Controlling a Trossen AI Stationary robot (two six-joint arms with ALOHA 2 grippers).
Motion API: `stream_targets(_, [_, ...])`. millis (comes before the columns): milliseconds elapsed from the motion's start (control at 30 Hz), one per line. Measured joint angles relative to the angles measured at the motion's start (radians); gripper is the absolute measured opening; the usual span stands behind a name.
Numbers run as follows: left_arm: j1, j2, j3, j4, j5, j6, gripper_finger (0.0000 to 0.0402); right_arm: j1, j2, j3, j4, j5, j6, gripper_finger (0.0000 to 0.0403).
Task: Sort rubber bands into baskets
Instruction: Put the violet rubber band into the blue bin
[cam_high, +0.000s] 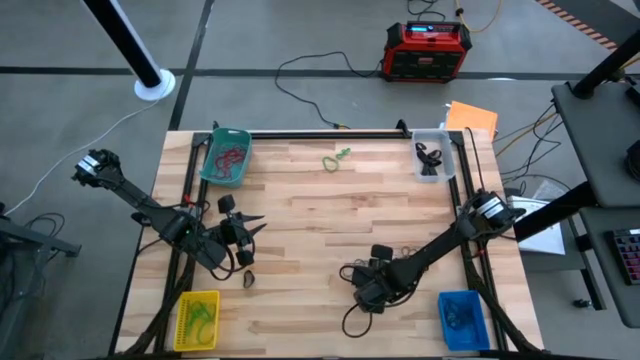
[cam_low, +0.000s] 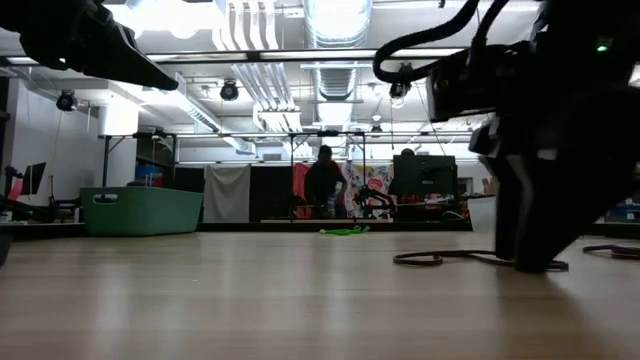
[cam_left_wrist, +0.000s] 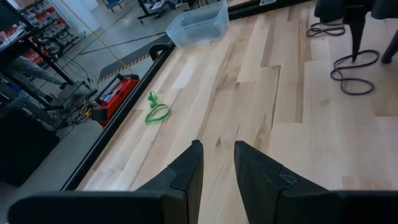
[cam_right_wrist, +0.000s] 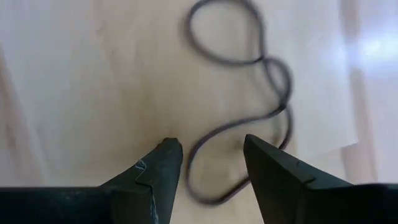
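At the far left corner of the wooden table (cam_high: 330, 215) stands the teal basket (cam_high: 226, 156), with red rubber bands (cam_high: 232, 157) lying in it. At the near left corner is the yellow basket (cam_high: 197, 319), holding green bands (cam_high: 201, 316).

The left gripper (cam_high: 252, 229) hangs over the left part of the table, between those two baskets and a little to their right, pointing toward the table's middle. In the left wrist view its two dark fingers (cam_left_wrist: 185, 177) stand a little apart with nothing between them. A small dark band (cam_high: 248, 279) lies on the wood just near of this gripper, apart from it.

A green rubber band (cam_high: 335, 158) lies loose on the far middle of the table, between the teal basket and the clear one, well apart from both grippers.

The right gripper (cam_high: 360, 297) is low over the near middle of the table, the arm reaching in from the right edge. A black rubber band (cam_right_wrist: 249, 93), twisted into several loops, lies flat on the wood right at its tips. In the right wrist view the fingers (cam_right_wrist: 158, 171) are spread, and the near end of the band runs into the gap between them; whether the fingertips touch the band cannot be told. The low view shows the band (cam_low: 440, 258) on the tabletop beside the dark gripper body.

At the far right corner sits the clear basket (cam_high: 434, 155) with black bands (cam_high: 429, 158) in it. At the near right corner is the blue basket (cam_high: 463, 320), with bands inside.
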Motion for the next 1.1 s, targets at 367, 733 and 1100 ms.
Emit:
stream_targets(367, [0.000, 0.000, 0.000, 0.000, 0.000, 0.000, 0.0076, -0.099, -0.017, -0.005, 0.010, 0.060, -0.019, 0.0190])
stream_targets(733, [0.000, 0.000, 0.000, 0.000, 0.000, 0.000, 0.0076, -0.162, -0.019, -0.060, 0.094, -0.158, -0.247, 0.0120])
stream_targets(1100, [0.000, 0.000, 0.000, 0.000, 0.000, 0.000, 0.0076, -0.165, -0.040, -0.100, 0.158, -0.169, -0.356, 0.0010])
